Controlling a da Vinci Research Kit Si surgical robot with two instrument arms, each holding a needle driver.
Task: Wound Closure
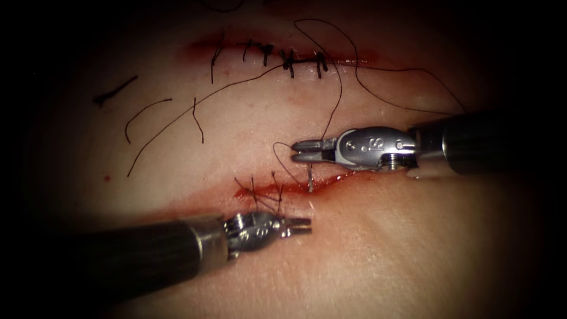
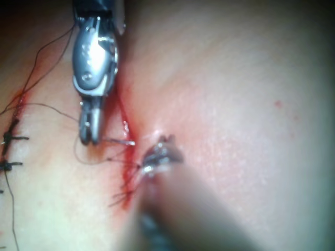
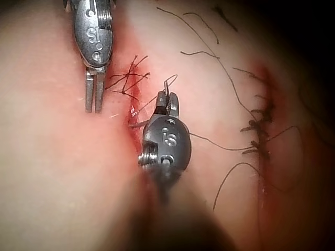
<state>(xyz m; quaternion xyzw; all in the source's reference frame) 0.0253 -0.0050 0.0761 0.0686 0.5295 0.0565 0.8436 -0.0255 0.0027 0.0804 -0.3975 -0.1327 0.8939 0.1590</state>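
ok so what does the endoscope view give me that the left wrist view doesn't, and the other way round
Endoscope view: the left tool, jaws slightly apart, holding nothing, below the cut; cut ends of thread loose on the tissue. Left wrist view: the needle side-on, running from the tips of the right tool into the cut's edge. Both: the right tool gripping the needle near one end, its other end in the tissue, plus stitches and red fluid.

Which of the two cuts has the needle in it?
The lower red cut, by both claws; the thin steel needle stands in it. The upper cut carries only dark stitches.
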